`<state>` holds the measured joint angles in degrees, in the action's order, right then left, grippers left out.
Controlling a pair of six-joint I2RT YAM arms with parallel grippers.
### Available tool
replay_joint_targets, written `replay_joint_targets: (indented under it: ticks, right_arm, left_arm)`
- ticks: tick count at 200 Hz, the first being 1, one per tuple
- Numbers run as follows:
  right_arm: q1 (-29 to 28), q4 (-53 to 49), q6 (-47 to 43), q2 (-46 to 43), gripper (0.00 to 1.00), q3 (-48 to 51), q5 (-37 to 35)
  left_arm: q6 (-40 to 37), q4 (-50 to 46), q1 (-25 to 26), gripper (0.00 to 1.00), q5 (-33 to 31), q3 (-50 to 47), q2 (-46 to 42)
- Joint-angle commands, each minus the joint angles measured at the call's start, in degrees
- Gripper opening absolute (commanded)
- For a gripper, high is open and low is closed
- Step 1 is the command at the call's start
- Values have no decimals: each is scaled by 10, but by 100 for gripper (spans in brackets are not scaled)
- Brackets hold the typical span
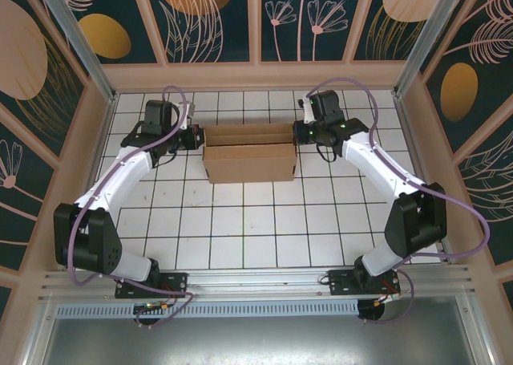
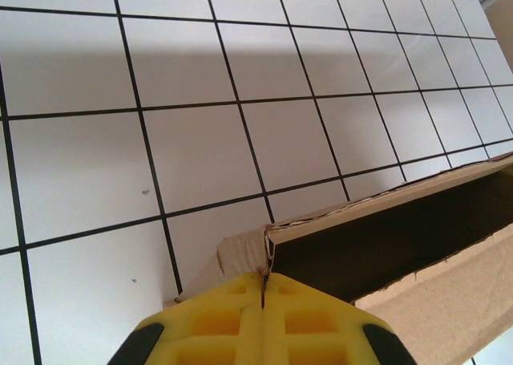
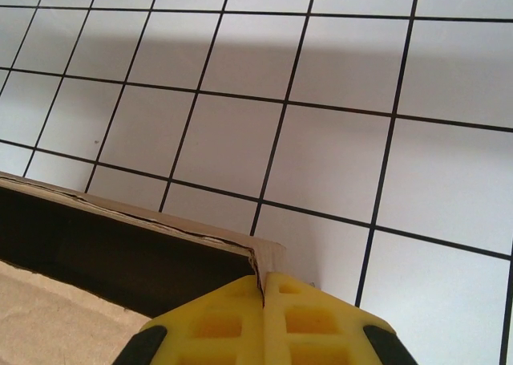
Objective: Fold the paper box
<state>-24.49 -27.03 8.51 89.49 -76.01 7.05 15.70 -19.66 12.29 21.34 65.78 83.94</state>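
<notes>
The paper box is brown corrugated cardboard, partly raised into an open trough at the back middle of the tiled table. My left gripper is at the box's left end and my right gripper at its right end. In the left wrist view the yellow fingers are pressed together on the upright end corner of the paper box. The right wrist view shows the same pinch: the right gripper is shut on the paper box's corner wall. The box's inside is dark.
White tiles with black lines stretch from the box toward the arm bases. A wooden frame walls the table at the back and sides. An aluminium rail runs along the near edge.
</notes>
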Motion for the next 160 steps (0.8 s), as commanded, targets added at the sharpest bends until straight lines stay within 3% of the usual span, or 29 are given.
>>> replay_joint_targets:
  ticks: [1, 149, 160]
  right_arm:
    - [-9, 7, 15, 11, 0, 2, 4]
    - [-15, 25, 29, -11, 0, 36, -12]
    - [-17, 27, 10, -14, 12, 32, -26]
  left_arm:
    - [9, -7, 12, 0, -9, -18, -6]
    - [37, 38, 22, 0, -32, -71, -34]
    - [36, 39, 22, 0, -40, -69, -35]
